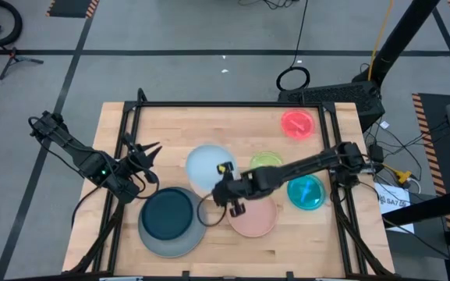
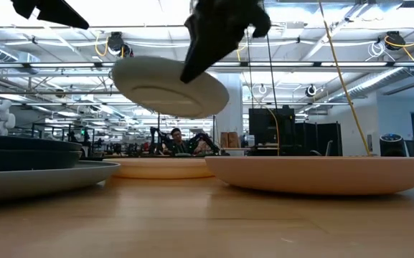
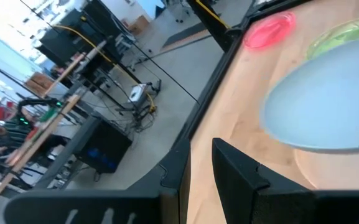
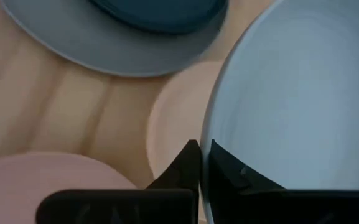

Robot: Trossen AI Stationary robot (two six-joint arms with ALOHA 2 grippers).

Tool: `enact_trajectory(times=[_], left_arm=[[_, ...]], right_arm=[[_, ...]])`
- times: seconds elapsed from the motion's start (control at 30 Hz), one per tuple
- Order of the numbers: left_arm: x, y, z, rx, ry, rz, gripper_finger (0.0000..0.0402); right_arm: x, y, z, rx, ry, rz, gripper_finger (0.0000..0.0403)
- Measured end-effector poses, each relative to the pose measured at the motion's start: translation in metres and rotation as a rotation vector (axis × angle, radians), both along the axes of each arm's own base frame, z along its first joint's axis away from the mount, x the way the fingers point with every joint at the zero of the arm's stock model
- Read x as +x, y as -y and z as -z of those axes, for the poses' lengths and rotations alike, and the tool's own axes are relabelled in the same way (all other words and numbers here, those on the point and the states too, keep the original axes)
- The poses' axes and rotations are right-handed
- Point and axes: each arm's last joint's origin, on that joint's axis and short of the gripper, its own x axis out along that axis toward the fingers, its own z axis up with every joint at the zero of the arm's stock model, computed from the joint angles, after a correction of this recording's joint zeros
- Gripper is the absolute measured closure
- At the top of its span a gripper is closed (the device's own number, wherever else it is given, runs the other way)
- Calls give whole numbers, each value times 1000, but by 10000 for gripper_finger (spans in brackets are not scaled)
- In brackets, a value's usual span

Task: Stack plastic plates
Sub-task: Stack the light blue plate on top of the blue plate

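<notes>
My right gripper (image 1: 221, 179) is shut on the light blue plate (image 1: 206, 166), which hangs in the air over the table's middle. In the low view this plate (image 2: 169, 86) floats well above the wood. Beneath it a cream plate (image 4: 176, 121) lies flat. Near the front edge a dark teal plate (image 1: 167, 214) lies in the large grey plate (image 1: 179, 243). The salmon pink plate (image 1: 254, 218) lies to their right. Green (image 1: 265, 161), teal (image 1: 306, 193) and red (image 1: 298, 123) plates lie farther right. My left gripper (image 1: 147, 153) waits open near the left edge. My right gripper pinches the light blue plate's rim (image 4: 209, 134) on the side toward the table's right, one finger inside the plate and one outside. The fingers (image 2: 205, 54) come slanting down from above. The plate is lifted clear and nearly level, slightly tilted.
The table's frame rails (image 1: 232, 104) run along the far and side edges. Bare wood (image 1: 186, 125) lies toward the far left of the table. In the low view a person (image 2: 176, 140) sits far behind the table.
</notes>
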Motion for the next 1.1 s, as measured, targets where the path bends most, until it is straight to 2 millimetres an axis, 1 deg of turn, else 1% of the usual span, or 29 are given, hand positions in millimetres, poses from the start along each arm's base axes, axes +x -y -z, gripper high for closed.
enact_trajectory(times=[0.2, 0.33, 0.43, 0.57, 0.7, 0.8, 0.83, 0.93, 1.03, 1.1], left_arm=[[0, 0, -1, 37, -6, -4, 328], [0, -1, -1, 59, -7, -8, 328], [0, -1, -1, 67, 1, -14, 328], [0, -1, -2, 66, 10, -20, 328], [0, -1, -2, 49, 29, -27, 328], [0, -1, -2, 34, 43, -32, 328], [0, -1, -2, 30, 47, -34, 328], [0, -1, -1, 14, 53, -33, 328], [0, -1, -1, 6, 56, -33, 328], [0, -1, -1, 5, 57, -33, 328]], right_arm=[[0, -25, -4, 36, 82, -18, 399], [6, -38, 0, 45, 109, -48, 399], [17, -46, 5, 51, 95, -71, 399], [42, -56, 8, 62, 82, -145, 399], [65, -65, 11, 16, 30, -212, 399], [78, -70, 17, 1, -30, -255, 399], [81, -72, 17, 0, -31, -265, 399], [87, -79, 19, -37, -40, -329, 399], [86, -87, 25, -67, -44, -423, 399], [86, -92, 29, -73, -43, -438, 399]])
